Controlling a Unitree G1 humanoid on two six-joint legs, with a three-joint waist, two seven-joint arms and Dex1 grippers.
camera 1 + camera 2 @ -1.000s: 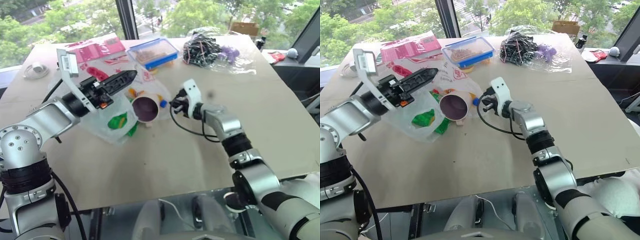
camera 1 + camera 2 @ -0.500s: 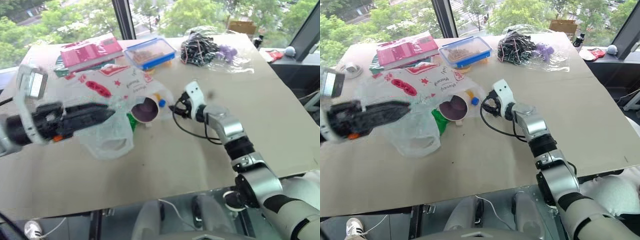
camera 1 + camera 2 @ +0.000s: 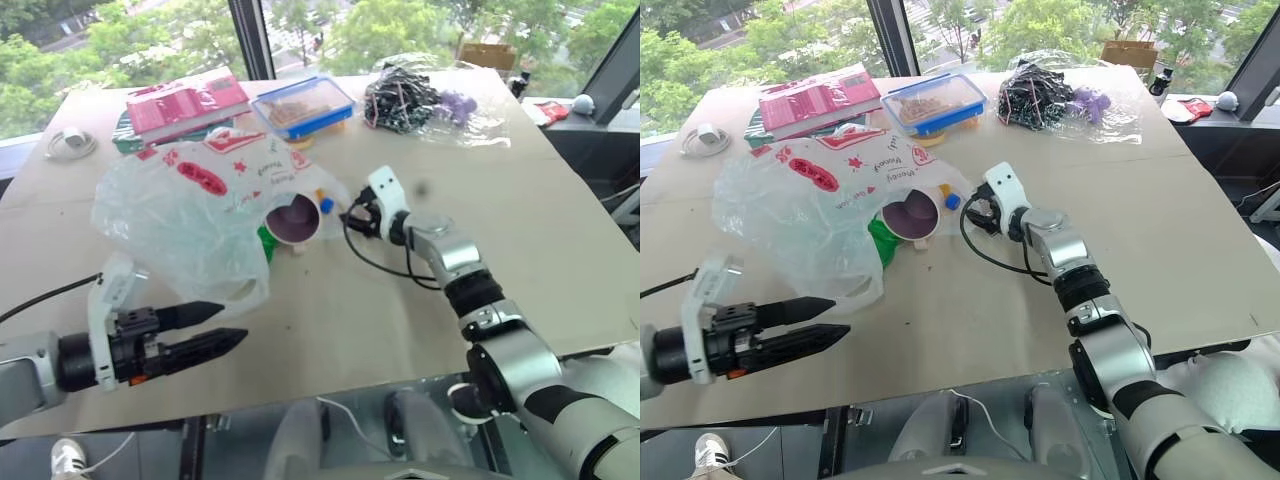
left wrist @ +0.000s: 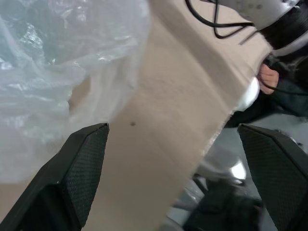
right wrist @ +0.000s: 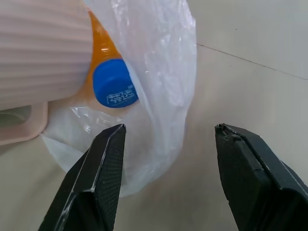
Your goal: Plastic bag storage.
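Nearest the camera, the left gripper (image 3: 215, 328) hangs low over the front part of the table (image 3: 330, 330), its two black fingers spread apart with nothing between them; it lies just short of the plastic bag and is not touching it. Beyond it, the plastic bag (image 3: 190, 215) lies loosely spread and crumpled on the table, translucent white with red printing, covering or partly wrapping several items: a pink ribbed cup (image 3: 296, 217) on its side with its dark mouth facing forward, something green (image 3: 266, 243) beside it, and an orange bottle with a blue cap (image 5: 114, 90) tucked against the cup. At the bag's right-hand edge the right gripper (image 5: 168, 159) has its fingers parted on either side of a fold of bag film, with no pinch visible. Farther back stand a pink book or packet (image 3: 188, 97), a blue-rimmed clear box (image 3: 305, 104) and a wrapped bundle of dark cables (image 3: 405, 98); a white coiled item (image 3: 70, 142) lies at the far left.

Progress, as judged: early. The bag is neither gathered, folded nor put away, and neither gripper holds it; the items lie in or under it.

Unclear: whether the cup and bottle lie inside the bag or merely beneath it; the bag's handles cannot be picked out with certainty.
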